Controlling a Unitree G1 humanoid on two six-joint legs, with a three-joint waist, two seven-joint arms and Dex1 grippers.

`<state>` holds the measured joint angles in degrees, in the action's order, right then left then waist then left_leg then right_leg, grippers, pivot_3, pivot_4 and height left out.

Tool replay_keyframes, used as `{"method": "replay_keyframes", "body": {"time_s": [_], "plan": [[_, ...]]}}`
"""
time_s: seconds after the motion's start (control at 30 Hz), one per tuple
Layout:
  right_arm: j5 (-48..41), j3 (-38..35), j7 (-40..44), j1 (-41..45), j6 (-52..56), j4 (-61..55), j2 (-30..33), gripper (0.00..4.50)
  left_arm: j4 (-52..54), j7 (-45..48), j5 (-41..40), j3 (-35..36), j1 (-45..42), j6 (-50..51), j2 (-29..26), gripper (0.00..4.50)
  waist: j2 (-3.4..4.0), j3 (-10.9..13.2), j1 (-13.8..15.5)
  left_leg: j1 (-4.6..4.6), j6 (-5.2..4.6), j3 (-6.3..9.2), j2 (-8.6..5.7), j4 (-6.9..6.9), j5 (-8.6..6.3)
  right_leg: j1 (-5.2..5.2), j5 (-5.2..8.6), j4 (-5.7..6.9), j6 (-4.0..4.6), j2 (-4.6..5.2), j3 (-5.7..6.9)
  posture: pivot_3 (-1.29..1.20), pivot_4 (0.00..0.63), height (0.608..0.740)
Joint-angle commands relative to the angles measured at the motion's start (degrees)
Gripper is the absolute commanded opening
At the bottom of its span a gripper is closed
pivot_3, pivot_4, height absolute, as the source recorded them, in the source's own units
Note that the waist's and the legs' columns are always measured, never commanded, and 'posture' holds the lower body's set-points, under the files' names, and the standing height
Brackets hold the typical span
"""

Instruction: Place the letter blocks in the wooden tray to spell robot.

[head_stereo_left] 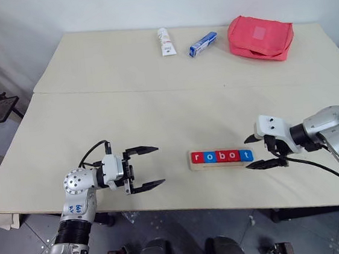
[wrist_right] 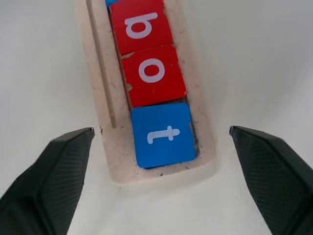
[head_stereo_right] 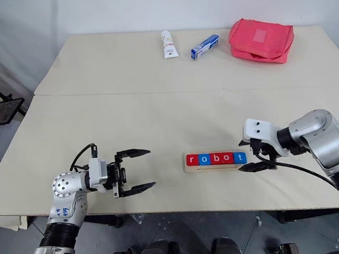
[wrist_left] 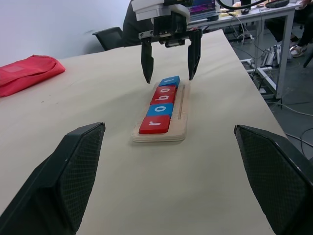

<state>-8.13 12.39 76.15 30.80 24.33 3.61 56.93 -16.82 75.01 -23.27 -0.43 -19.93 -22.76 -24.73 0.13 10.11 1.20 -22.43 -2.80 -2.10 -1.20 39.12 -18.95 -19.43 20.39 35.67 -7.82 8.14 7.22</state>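
Observation:
The letter blocks (head_stereo_left: 221,156) lie in a row in the wooden tray (head_stereo_left: 221,165) near the table's front edge, reading r, o, b, o, t: red, blue, red, red, blue. My right gripper (head_stereo_left: 258,151) is open at the tray's right end. Its fingers (wrist_right: 58,166) stand wide on either side of the blue t block (wrist_right: 165,133) and touch neither it nor the tray (wrist_right: 156,174). My left gripper (head_stereo_left: 144,167) is open and empty, to the left of the tray, pointing toward it. The left wrist view looks along the tray (wrist_left: 182,117) to the right gripper (wrist_left: 168,63) at its far end.
At the back of the table lie a white tube (head_stereo_left: 165,41), a blue-and-white box (head_stereo_left: 202,43) and a red pouch (head_stereo_left: 261,36). A seam (head_stereo_left: 153,89) runs across between two table tops. The front edge (head_stereo_left: 184,205) is just below the tray.

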Motion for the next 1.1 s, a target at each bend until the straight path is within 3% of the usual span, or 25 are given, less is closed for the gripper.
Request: {"method": "replay_keyframes", "body": {"time_s": [0.03,0.3,0.6,1.03,1.1], "plan": [[-1.99,-4.34,-1.31,0.55,2.17,-2.91,0.51,4.46,0.34,-0.36,-0.17,0.48,-0.33,-1.01,-0.01,4.5,0.0,0.0,0.01,0.0,0.0,0.0,0.0,0.0,0.0,0.0,0.0,0.0,0.0,0.0,0.01,0.0,0.15,0.74],[-5.98,-11.7,-3.96,-9.16,6.08,-8.92,2.38,4.46,0.04,-0.26,-0.2,0.42,-0.52,-0.97,-0.08,4.5,0.0,0.0,0.27,0.0,-0.01,0.09,-0.03,-0.01,0.0,0.04,0.0,0.05,0.0,0.05,0.15,0.0,0.15,0.74],[-6.81,-13.5,-6.57,-14.77,7.64,-11.72,1.77,4.46,-0.86,0.13,-0.19,0.19,-1.71,-0.89,-0.03,4.5,0.0,0.0,0.04,0.02,0.0,-0.03,0.0,-0.02,0.0,0.02,0.0,0.04,0.0,0.08,0.2,0.0,0.15,0.74],[-7.83,-13.58,-7.67,-15.43,10.93,-12.58,3.68,0.11,-0.64,-0.02,-0.16,0.15,-1.57,-0.77,-0.03,4.5,0.0,0.0,0.19,0.02,-0.01,0.01,-0.05,-0.01,0.0,0.05,0.0,0.04,0.0,0.12,0.22,0.0,0.15,0.74],[-7.5,-13.07,-7.86,-15.31,10.39,-11.91,3.53,0.02,-0.65,-0.01,-0.17,0.16,-1.53,-0.83,-0.04,4.5,0.0,0.0,0.14,0.02,-0.01,0.0,-0.04,-0.02,0.0,0.04,0.0,0.03,0.0,0.12,0.23,0.0,0.15,0.74]]}}
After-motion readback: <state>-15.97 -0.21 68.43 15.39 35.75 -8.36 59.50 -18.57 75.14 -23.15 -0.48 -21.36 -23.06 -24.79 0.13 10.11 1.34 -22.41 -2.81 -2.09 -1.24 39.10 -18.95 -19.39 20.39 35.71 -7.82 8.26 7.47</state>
